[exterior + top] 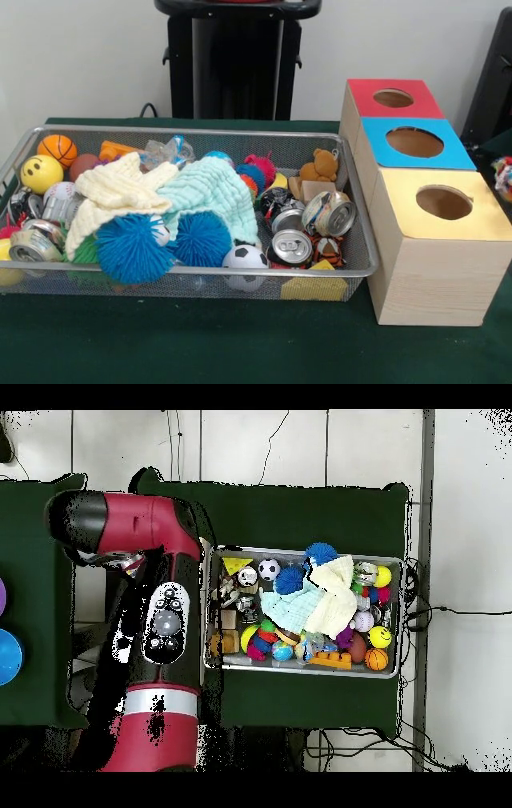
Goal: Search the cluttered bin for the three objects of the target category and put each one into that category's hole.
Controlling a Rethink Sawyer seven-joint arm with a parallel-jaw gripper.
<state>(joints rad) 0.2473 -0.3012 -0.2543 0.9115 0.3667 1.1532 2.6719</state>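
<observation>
The wire-mesh bin (pixel 362 268) sits on the green table, full of clutter; it also shows in the overhead view (pixel 398 564). A multicoloured pink, blue and yellow lump (pixel 256 170) lies at the bin's far middle, half hidden behind a mint cloth (pixel 210 196); I cannot tell whether it is a fabric bundle. A small patched white, pink and green bundle (pixel 503 174) hangs in the gripper at the right edge. The round hole (pixel 444 202) of the yellow-faced wooden box is unblocked. The gripper shows only in the overhead view; the red arm (pixel 160 624) lies beside the bin.
Blue-faced box (pixel 416 144) and red-faced box (pixel 394 98) stand behind the yellow one. The bin holds a cream cloth (pixel 120 196), blue spiky balls (pixel 132 248), soda cans (pixel 292 246), a brown teddy bear (pixel 322 166), a soccer ball (pixel 245 262), a smiley ball (pixel 41 173) and a basketball (pixel 58 149).
</observation>
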